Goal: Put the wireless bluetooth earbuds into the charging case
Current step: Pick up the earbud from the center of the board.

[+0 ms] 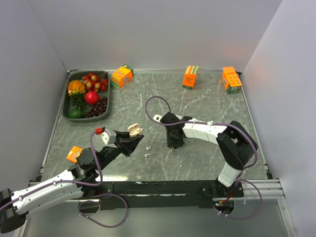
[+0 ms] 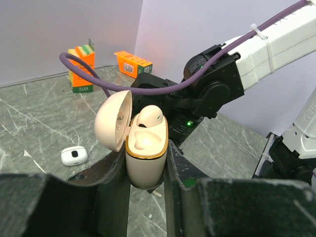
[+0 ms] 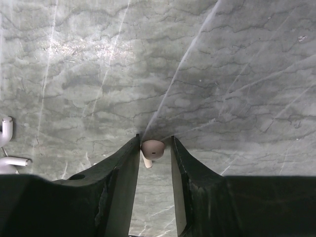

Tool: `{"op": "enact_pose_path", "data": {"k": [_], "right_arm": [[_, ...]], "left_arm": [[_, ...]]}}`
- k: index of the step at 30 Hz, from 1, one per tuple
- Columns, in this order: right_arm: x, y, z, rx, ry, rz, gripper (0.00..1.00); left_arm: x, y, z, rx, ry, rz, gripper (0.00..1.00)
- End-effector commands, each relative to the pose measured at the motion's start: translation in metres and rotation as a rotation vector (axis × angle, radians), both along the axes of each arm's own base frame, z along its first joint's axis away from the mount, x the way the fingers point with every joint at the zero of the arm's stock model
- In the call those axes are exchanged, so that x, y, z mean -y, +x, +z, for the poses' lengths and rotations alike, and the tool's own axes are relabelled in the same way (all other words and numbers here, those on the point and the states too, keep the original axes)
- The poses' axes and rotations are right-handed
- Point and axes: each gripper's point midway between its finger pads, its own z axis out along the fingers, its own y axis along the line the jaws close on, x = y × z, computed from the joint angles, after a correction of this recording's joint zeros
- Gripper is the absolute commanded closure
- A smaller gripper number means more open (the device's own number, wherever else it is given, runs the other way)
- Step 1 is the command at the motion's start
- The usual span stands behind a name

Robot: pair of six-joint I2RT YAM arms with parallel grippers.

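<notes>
Clamping open case (image 2: 144, 165) in left gripper (image 2: 145, 150), one earbud (image 2: 149, 117) sitting inside. Closing right gripper on second earbud (image 3: 152, 147), at case's 3 o'clock.

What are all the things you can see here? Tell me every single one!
charging case: one, beige, lid open, held up off the table by the left gripper.
earbuds: four; one pale, sitting in the case; one pale, between the right gripper fingers; two white, loose on the table.
cartons: four, orange; three along the far edge, one small near the left arm.
tray: one, dark, far left corner.
fruit: a pile, red, orange, green and dark, in the tray.
table: one, grey marble.
left gripper: black, shut on the case.
right gripper: black, low over the table; grip unclear.
</notes>
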Motion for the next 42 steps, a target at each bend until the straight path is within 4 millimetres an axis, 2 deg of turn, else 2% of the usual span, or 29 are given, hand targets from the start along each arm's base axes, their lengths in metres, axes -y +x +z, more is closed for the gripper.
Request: {"op": "enact_pose_path", "data": {"k": [1, 13, 16, 19, 28, 36, 39, 42], "right_arm": [[-0.002, -0.005, -0.013, -0.009, -0.010, -0.020, 0.63], [-0.002, -0.008, -0.013, -0.007, -0.016, -0.025, 0.78], [-0.002, -0.007, -0.009, 0.001, -0.013, -0.029, 0.87], [-0.002, -0.006, -0.005, 0.012, -0.010, -0.029, 1.00], [-0.001, 0.000, 0.010, 0.058, 0.001, -0.049, 1.00], [-0.005, 0.020, 0.051, 0.177, 0.038, -0.063, 1.00], [-0.004, 0.032, 0.075, 0.261, 0.066, -0.087, 1.00], [-0.001, 0.046, 0.113, 0.394, 0.106, -0.115, 1.00]], "left_arm": [[-0.002, -0.001, 0.014, 0.015, -0.047, -0.001, 0.99], [-0.001, -0.003, 0.014, 0.013, -0.047, -0.007, 0.99], [-0.001, -0.003, 0.015, 0.012, -0.049, -0.008, 0.99], [-0.001, -0.003, 0.014, 0.012, -0.049, -0.008, 0.99], [-0.001, -0.003, 0.015, 0.014, -0.050, -0.006, 0.99], [-0.002, -0.002, 0.016, 0.016, -0.054, 0.000, 0.99], [-0.003, -0.001, 0.016, 0.016, -0.055, 0.008, 0.99], [-0.004, 0.000, 0.019, 0.020, -0.059, 0.013, 0.99]]}}
